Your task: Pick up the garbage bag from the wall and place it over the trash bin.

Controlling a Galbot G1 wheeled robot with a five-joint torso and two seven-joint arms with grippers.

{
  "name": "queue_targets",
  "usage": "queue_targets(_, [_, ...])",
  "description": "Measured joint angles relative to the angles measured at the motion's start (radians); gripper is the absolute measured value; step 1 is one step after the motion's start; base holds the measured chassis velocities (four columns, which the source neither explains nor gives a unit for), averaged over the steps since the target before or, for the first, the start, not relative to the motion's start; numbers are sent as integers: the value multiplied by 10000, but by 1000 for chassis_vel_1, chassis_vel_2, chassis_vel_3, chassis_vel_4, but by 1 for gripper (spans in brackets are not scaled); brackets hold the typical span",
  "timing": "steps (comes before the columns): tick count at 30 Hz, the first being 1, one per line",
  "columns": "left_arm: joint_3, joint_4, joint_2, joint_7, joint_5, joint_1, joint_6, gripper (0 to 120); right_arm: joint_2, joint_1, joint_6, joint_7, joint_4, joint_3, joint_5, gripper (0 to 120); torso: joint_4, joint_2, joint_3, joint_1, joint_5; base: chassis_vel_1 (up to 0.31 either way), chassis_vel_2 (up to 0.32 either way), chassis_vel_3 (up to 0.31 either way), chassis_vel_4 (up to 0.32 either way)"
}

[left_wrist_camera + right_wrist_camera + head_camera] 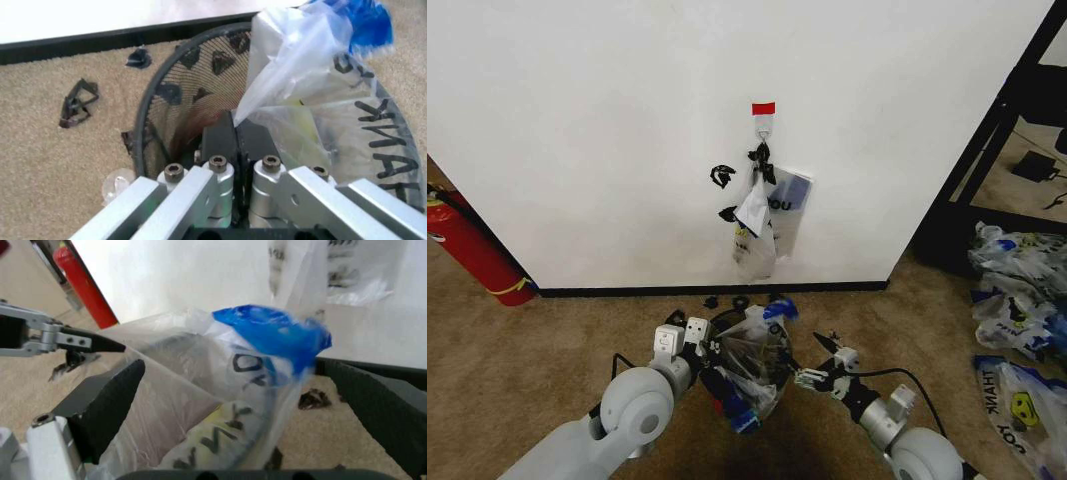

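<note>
Left pincer (235,131) clamped on the garbage bag (752,362) at the trash bin (175,95) rim — right pincer (819,378) apart

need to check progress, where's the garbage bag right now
In the head view the garbage bag sits in the trash bin on the carpet below the wall hook, between the left gripper and right gripper.

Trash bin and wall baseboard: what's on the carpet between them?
In the head view, small black scraps lie on the carpet between the trash bin and the baseboard; nothing else.
</note>
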Motion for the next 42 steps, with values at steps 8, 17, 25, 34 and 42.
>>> queue_targets(8, [-35,213,67,38,195,-65,-5,0,-3,1559,-1984,1366,-87,-1158,519,100,0,0,1,0,-1,0,0,0,0])
queue_targets(17, [-35,612,-16,102,368,-206,-100,0,61,2596,-3899,2318,-24,-1830,1553,84,-2,0,1,1,-1,0,0,0,0])
queue_targets(25, [59,745,-92,208,402,-327,-146,0,224,2910,-4992,2902,-72,-2004,2031,54,-3,0,1,1,-1,0,0,0,0])
queue_targets(34, [158,884,-121,335,444,-349,-177,0,307,2901,-5597,3573,-72,-1765,2604,20,-3,0,1,1,-1,0,0,0,0])
queue_targets(42, [151,799,-135,352,445,-241,-182,0,473,2919,-6050,3879,-115,-1619,2873,8,-3,0,0,1,-1,0,0,0,0])
